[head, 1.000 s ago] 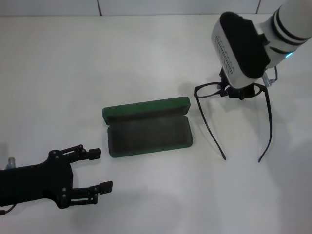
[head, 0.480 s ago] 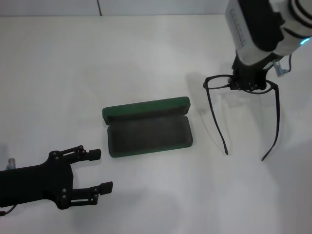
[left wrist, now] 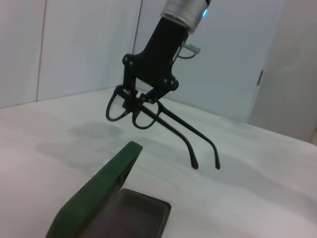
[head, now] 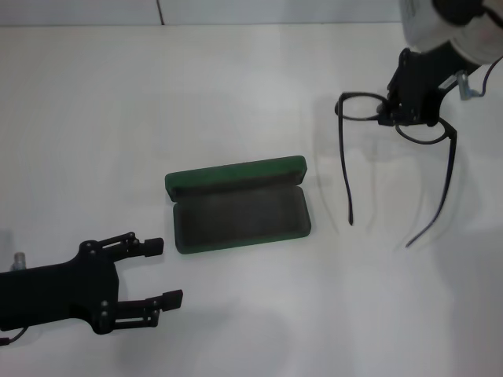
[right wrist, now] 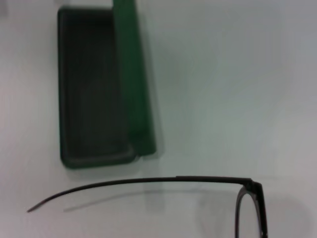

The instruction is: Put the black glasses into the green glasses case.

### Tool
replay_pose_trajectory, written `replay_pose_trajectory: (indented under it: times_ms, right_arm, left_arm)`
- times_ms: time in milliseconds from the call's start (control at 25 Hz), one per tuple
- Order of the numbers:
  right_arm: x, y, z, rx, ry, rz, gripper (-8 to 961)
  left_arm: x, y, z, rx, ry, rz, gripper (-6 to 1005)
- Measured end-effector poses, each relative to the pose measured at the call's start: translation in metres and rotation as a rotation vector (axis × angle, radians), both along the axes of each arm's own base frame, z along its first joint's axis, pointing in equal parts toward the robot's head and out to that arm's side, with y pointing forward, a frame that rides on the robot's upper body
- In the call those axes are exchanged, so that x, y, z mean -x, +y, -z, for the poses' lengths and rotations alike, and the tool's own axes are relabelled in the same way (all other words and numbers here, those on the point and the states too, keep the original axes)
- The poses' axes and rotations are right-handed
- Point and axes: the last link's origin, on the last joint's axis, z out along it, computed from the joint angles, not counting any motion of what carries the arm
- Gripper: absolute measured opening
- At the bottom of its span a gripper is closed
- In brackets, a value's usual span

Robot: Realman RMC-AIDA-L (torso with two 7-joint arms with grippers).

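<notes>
carrying step: right gripper [head: 402, 112] clamped on the black glasses [head: 393, 149] aloft; next, across and down into the open green glasses case [head: 236, 206]; left gripper [head: 153, 272] idle, spread, empty.

1. The thin black-framed glasses [head: 395, 133] look like smooth, slightly glossy plastic, with clear lenses.
2. The dark green hard-shell glasses case [head: 236, 205] has a matt shell; its inside is lined with dull grey felt-like cloth.
3. The right gripper [head: 401, 110] is matt black hard material, below a glossy white arm casing [head: 440, 20].
4. The left gripper [head: 161, 275] is matt black, with small metal screws.
5. The white table [head: 118, 110] is smooth and faintly sheened.
</notes>
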Motion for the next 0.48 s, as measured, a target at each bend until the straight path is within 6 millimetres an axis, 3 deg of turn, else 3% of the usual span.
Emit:
replay_pose_trajectory:
  times_ms: [480]
  right_arm:
    - [-0.005,0.007,-0.028,-0.113,0.195,0.220,113]
  left_arm:
    - [-0.002,0.003,-0.005,-0.019,-0.025,-0.019,848]
